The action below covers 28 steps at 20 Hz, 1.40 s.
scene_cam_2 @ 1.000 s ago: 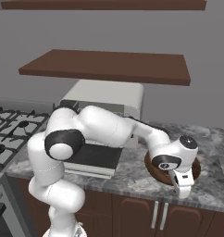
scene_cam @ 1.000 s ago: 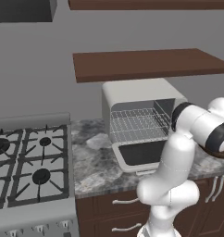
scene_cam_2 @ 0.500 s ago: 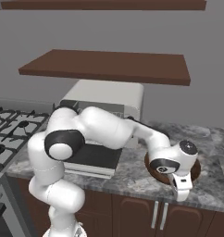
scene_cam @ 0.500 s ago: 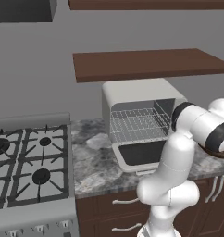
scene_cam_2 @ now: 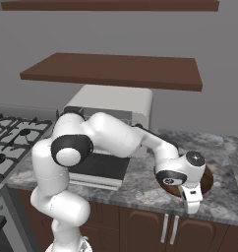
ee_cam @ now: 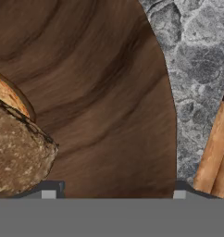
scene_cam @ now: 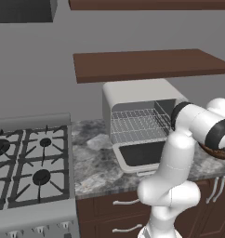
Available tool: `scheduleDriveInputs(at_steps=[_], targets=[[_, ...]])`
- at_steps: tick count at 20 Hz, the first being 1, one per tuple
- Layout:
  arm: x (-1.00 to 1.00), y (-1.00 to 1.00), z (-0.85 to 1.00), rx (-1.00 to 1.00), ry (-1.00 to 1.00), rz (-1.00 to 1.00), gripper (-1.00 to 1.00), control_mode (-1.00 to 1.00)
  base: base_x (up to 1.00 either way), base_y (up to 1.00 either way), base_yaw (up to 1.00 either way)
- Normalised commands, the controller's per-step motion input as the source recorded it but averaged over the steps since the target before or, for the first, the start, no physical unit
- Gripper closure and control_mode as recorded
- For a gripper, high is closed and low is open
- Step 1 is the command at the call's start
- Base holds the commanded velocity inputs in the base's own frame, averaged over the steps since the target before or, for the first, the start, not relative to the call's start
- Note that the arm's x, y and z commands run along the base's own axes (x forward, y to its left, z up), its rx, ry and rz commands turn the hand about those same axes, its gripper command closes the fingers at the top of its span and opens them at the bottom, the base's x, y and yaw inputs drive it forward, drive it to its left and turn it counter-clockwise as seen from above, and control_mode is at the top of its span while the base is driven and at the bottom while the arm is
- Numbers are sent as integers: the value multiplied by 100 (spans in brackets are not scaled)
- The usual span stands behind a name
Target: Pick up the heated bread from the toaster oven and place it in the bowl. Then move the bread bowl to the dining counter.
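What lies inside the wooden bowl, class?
A crusty piece of bread lies inside the bowl, at its side. The rest of the loaf runs out of the hand view, so its full shape stays hidden.

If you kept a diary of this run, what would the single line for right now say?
bread: in bowl | toaster oven: door down, rack bare | pincer: open, low over bowl | bowl: on wall counter

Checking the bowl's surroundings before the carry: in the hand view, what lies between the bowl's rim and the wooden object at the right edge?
Only bare marbled counter separates the bowl from the wooden object, as the hand view shows.
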Motion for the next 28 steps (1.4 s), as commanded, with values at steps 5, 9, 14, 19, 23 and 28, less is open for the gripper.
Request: scheduleDriveInputs(at_steps=[5,9,14,19,23,28], targets=[[24,0,-8,-3,-1,0,100,-100,0,0,0],[1,0,4,0,-13,-5,100,-100,0,0,0],[-8,22,47,0,-26,-12,100,-100,0,0,0],[-37,61,75,3,-17,-13,100,-100,0,0,0],[-44,75,85,3,-21,-15,100,-100,0,0,0],[-5,100,73,0,-27,-15,100,-100,0,0,0]])
